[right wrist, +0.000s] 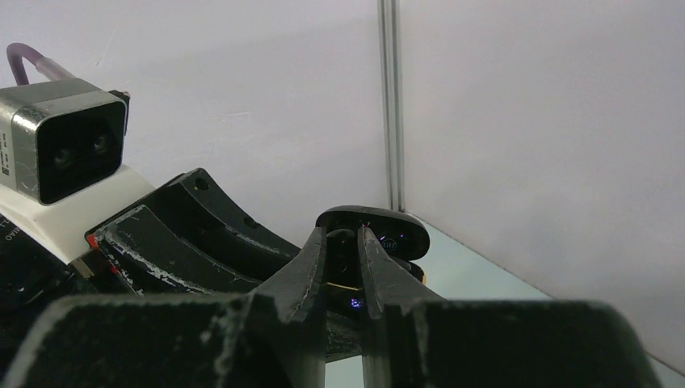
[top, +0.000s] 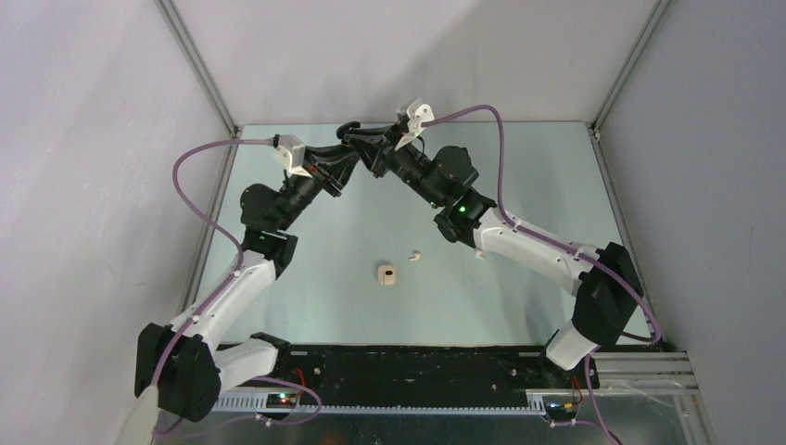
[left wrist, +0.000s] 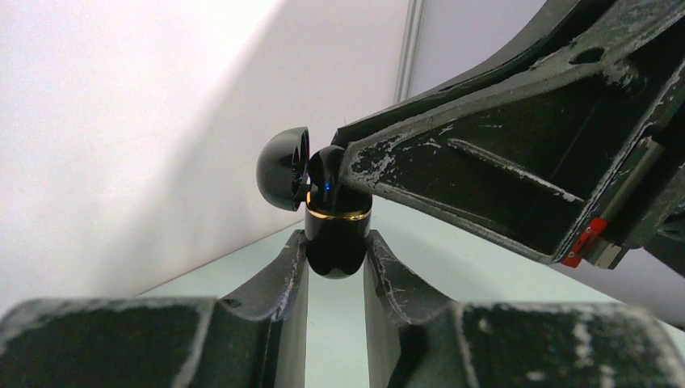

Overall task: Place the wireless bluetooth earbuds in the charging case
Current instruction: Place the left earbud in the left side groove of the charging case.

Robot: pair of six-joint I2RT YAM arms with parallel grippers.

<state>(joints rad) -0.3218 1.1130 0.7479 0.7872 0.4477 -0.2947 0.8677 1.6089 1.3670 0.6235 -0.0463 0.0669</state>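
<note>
A: Where is the black charging case (left wrist: 338, 234)?

B: Up off the surface (top: 324, 306). The left jaws are clenched on its lower body, and its lid (left wrist: 283, 170) is swung open to one side. A blue light glows just inside its mouth.

A: And the bud meant for it?

B: A black earbud (left wrist: 325, 166) sits at the mouth of that case, just above the gold rim. The right jaws reach in from the side opposite the lid and stand nearly together around it. Whether they pinch it or only touch it cannot be told.

A: How is the bud likely to handle?

B: By its looks it is tiny, light, hard and glossy, so it may slip or twist out of a pinch. A gentle hold across its rounded body seems best, leaving the underside free to settle into its pocket. A hard squeeze could shoot it out.

A: And the case?

B: It is also smooth and rounded, so it could turn in the grip if pressed from above. The hold low on its body, away from the hinge and lid, looks sound. The hinge is probably the fragile part.

A: Anything else about?

B: Well apart from the black case, toward the arm bases, a cream earbud (top: 415, 253) lies on the surface just beside a cream case (top: 387, 275). Neither is being touched.
</note>
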